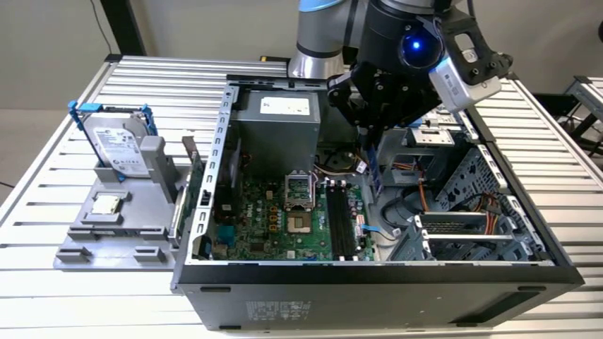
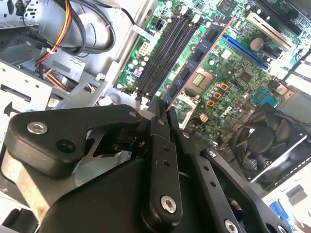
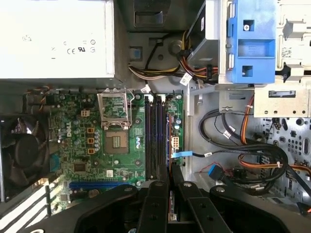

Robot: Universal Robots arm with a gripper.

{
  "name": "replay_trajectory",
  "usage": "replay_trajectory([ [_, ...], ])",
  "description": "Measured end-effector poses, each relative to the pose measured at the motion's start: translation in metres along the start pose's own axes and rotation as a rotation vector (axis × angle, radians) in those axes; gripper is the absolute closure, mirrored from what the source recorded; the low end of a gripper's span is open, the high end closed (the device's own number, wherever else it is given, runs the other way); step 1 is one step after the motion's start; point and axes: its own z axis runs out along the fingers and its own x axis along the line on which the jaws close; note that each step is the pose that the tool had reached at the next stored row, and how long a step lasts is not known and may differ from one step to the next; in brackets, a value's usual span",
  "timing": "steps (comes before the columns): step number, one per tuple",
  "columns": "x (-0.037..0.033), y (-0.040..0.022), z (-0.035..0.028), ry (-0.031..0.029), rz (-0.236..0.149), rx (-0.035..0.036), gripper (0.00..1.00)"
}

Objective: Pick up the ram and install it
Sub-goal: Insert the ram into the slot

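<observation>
Over the open computer case (image 1: 527,233), the gripper (image 2: 163,114) pinches the ram (image 2: 197,58) above the motherboard slots (image 3: 155,131)

The ram (image 2: 197,58) is a long, narrow stick with a row of small dark chips along its face and a thin orange-brown edge. In the second wrist view it stands on edge, one end clamped in the pincer (image 2: 164,112), reaching out above the motherboard's black slots (image 2: 165,51). In the exterior view it seems to hang upright (image 1: 376,173), though it is hard to make out there.
</observation>
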Motion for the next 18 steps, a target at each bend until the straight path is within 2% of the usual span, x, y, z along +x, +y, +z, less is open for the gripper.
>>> replay_trajectory([
  [16,0.0000,0.0000,0.0010,-0.0005,0.042,0.0013,1.00],
  [18,0.0000,0.0000,0.0012,-0.0007,0.056,0.0017,1.00],
])
